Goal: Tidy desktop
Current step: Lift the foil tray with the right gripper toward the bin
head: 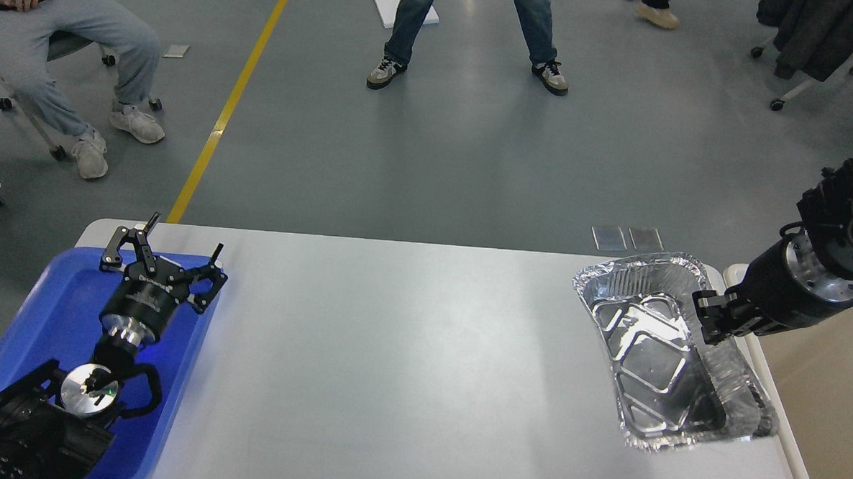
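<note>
The desktop (407,361) spans the middle of the view, lying between the two grippers. Left gripper (170,246), fingers spread and holding nothing, hangs above the blue tray (42,309) at the desktop's left edge. Right gripper (711,320) is clamped on the right rim of a foil pan (652,357), at the desktop's right end, beside the beige bin (823,386). The desktop is white, matte and smooth.
</note>
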